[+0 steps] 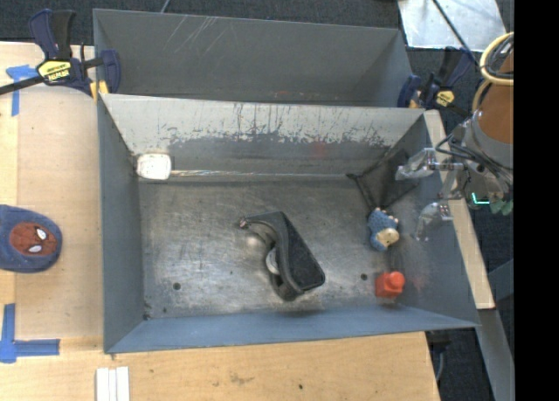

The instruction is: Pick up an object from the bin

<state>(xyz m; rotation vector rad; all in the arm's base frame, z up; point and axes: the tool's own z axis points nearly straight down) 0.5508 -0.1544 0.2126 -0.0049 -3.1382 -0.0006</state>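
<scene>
Five loose things in bin (122, 216). Pincer (422, 191) by right wall, fingers spread apart, nothing between them. Small blue-and-tan toy (382, 229) just left of nearer finger; black flat piece (380, 183) beside farther finger. Red-orange lump (390, 284) front right, dark curved object (293, 259) centre, white block (154, 166) back left.

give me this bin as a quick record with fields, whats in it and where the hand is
bin: grey metal
hand: by the right wall, open, holding nothing
nearest hand: small blue and tan toy
back right corner: black piece
front right: small red object
centre: dark grey curved object
back left: small white block
</scene>
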